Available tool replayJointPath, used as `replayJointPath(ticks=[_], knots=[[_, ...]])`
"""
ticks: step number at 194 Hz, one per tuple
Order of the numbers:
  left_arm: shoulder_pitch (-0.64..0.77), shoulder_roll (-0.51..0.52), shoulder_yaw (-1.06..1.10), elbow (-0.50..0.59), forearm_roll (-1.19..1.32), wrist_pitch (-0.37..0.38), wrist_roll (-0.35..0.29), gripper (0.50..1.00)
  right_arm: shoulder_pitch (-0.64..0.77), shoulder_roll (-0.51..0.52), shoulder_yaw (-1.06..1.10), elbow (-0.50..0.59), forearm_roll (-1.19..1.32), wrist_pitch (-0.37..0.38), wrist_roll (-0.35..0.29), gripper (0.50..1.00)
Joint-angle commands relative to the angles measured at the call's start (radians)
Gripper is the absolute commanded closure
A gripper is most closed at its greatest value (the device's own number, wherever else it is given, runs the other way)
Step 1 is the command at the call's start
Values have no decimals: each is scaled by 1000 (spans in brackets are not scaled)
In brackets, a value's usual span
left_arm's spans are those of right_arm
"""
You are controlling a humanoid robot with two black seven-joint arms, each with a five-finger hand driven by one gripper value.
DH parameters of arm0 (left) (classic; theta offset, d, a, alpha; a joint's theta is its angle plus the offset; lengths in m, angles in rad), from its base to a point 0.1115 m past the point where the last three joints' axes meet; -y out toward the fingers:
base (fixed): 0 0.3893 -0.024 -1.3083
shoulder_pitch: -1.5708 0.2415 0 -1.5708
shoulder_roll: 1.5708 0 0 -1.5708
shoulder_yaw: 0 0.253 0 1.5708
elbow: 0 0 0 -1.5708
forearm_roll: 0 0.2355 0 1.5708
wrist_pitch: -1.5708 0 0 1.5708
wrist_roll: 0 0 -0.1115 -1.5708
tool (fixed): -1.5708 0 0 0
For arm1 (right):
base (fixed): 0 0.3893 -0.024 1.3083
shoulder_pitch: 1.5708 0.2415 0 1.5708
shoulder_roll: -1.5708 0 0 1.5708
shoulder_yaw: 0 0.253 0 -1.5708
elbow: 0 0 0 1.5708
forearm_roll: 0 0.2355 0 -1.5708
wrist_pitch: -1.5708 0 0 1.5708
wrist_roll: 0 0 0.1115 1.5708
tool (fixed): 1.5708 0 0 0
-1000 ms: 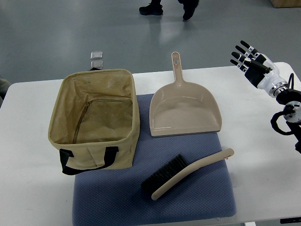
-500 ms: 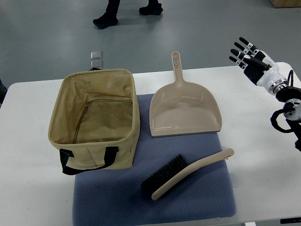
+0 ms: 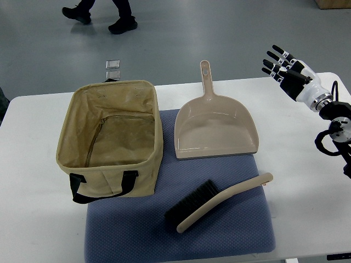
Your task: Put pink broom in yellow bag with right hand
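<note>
The broom (image 3: 219,201), a pale pinkish-beige hand brush with black bristles, lies on the blue mat (image 3: 230,235) near the table's front, handle pointing right. The yellow bag (image 3: 109,139) is an open tan fabric box with black straps; it stands on the mat's left part with nothing visible inside. My right hand (image 3: 283,66) hovers above the table's far right corner, fingers spread and holding nothing, well away from the broom. The left arm is out of the picture.
A matching dustpan (image 3: 214,129) lies on the mat behind the broom, its handle pointing away. The white table (image 3: 307,181) shows bare surface right of the mat. A person's feet (image 3: 101,13) cross the floor at the top left. Two small silver items (image 3: 113,68) lie on the floor behind the bag.
My right hand has drifted slightly left and up in the picture. The person's feet have walked from top centre to top left. Broom, bag and dustpan have not moved.
</note>
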Motion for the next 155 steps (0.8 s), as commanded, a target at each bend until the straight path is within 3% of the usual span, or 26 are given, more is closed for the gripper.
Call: replayJointPath(ticks=[1,33,72,118,155], knots=[[1,0,0,0,0,0,0,500,-1,-2,-8,2,-26,12,3,570],[1,0,0,0,0,0,0,500,8,-55,-108,11,-42,64,45,572],[-1,0,0,0,0,0,0,500,48,-145,-278,80,-62,69,131,572],[1,0,0,0,0,0,0,500,112,-265,-468,230,-269,54,269,574],[1,0,0,0,0,0,0,500,138,-335,-567,359,-467,-11,326,574]])
